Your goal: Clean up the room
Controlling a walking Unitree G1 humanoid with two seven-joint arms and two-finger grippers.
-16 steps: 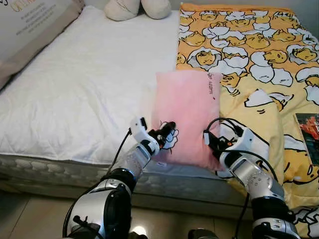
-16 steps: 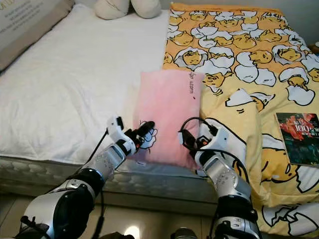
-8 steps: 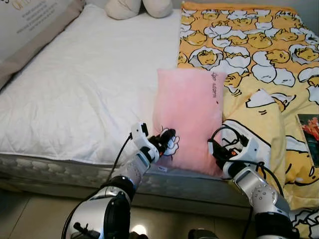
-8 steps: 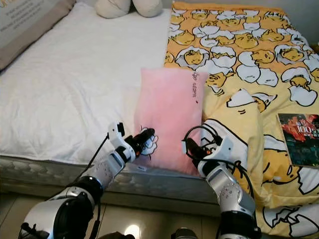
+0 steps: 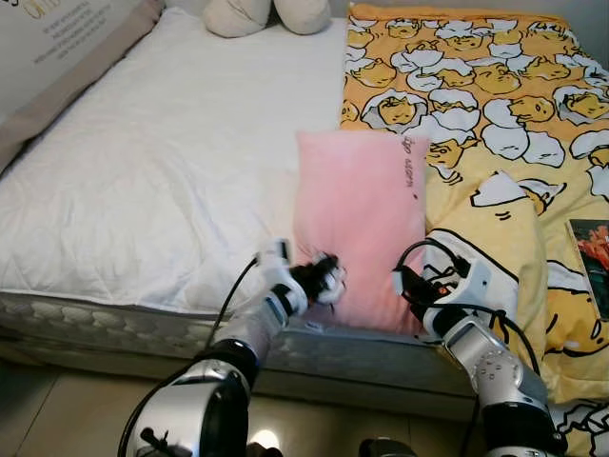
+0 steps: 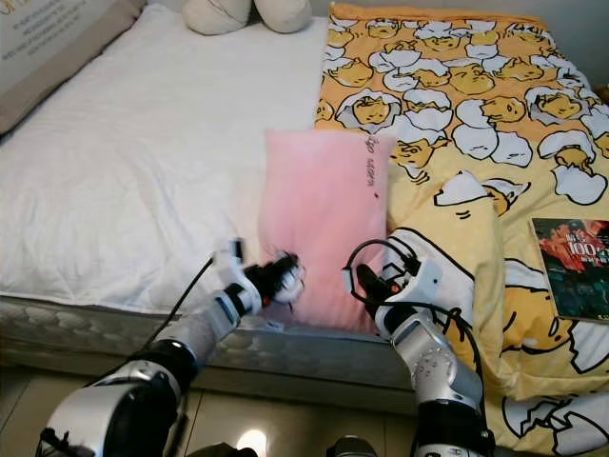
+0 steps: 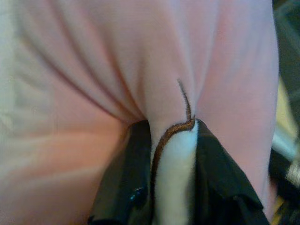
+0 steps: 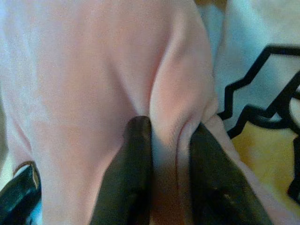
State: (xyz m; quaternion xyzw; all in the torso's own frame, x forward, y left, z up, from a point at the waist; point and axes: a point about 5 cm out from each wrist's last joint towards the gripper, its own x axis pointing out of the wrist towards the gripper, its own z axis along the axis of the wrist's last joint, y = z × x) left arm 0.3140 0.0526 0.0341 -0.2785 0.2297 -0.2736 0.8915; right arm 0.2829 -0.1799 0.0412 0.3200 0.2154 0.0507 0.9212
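Head and wrist views of a bed from its foot. A pink pillow (image 5: 362,224) lies lengthwise near the bed's near edge, its long axis running from 6 toward 12 o'clock, half on the white sheet (image 5: 162,162) and half against the yellow quilt (image 5: 495,105).

The left gripper (image 5: 322,274) is at the pillow's near corner, at about 7 o'clock of the pillow's centre; the left wrist view shows its two black fingers (image 7: 126,183) clamped on a pinched fold of pink fabric bearing a white, brown-edged patch (image 7: 173,173).

The right gripper (image 5: 411,286) is at the pillow's other near corner, at about 5 o'clock of its centre, beside the quilt; the right wrist view shows its fingers (image 8: 133,168) pressed together on a ridge of pink cloth.

The pillow thus extends away from both grippers toward 12 o'clock.

A book (image 6: 569,268) rests on the quilt at 3 o'clock of the pillow, well apart. Two pale cushions (image 5: 266,14) lie at the head of the bed.
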